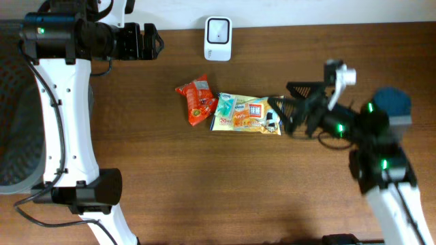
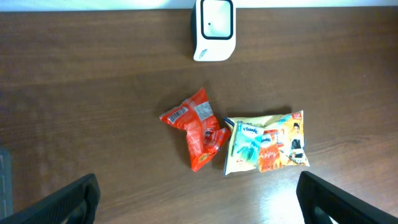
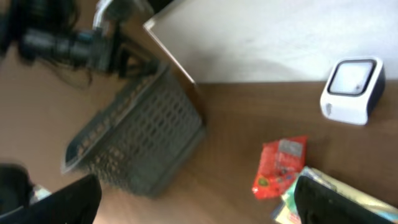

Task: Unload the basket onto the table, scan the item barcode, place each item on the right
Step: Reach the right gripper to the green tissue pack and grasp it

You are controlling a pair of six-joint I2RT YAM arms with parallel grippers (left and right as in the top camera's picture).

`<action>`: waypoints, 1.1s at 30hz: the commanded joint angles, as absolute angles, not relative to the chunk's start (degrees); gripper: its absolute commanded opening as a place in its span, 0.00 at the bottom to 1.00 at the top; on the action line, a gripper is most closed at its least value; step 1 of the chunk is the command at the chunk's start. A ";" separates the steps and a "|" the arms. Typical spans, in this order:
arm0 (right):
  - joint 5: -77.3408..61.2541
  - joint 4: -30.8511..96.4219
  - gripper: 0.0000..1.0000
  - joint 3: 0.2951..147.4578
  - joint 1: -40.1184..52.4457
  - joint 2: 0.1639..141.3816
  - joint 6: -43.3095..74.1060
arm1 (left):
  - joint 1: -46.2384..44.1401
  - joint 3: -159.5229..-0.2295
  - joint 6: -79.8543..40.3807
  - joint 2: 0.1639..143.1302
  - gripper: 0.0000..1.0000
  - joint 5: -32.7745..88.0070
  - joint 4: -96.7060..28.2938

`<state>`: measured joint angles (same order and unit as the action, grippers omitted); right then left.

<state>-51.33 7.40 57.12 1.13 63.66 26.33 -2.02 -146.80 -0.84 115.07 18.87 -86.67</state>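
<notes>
**Planning the pinch on the yellow packet**

Observed: right gripper (image 1: 280,113) spread wide, fingertips at the near end of the flat yellow printed foil packet (image 1: 245,114) on the brown wooden bench (image 1: 136,170); contact unclear. The crumpled red foil pouch (image 1: 196,102) lies just past the packet's far end. The white boxy scanner (image 1: 218,29) stands well beyond, off to one side. The left gripper (image 1: 155,42) is spread, empty and well apart.

Advice: straddle the short edge, pinch low, keep the barcode face uncovered; no barcode shows on it.

The figure "20" can be made out on the yellow packet (image 1: 246,114). A white barcode label (image 2: 179,116) is seen on the red packet (image 2: 198,130); its digits cannot be read.
</notes>
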 commanded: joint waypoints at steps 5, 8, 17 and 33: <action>-25.15 26.89 0.99 75.83 13.91 87.07 30.50 | -1.87 -147.15 0.30 114.45 0.99 19.25 -86.59; -23.73 21.93 0.81 75.83 18.70 94.15 30.81 | -1.87 -147.15 0.30 114.45 0.99 19.25 -86.59; -18.74 20.16 0.65 75.83 21.04 108.77 31.75 | -1.87 -147.15 0.30 114.45 0.99 19.25 -86.59; -7.18 17.72 0.35 75.81 26.61 114.28 31.53 | -1.87 -147.15 0.30 114.45 0.99 19.25 -86.59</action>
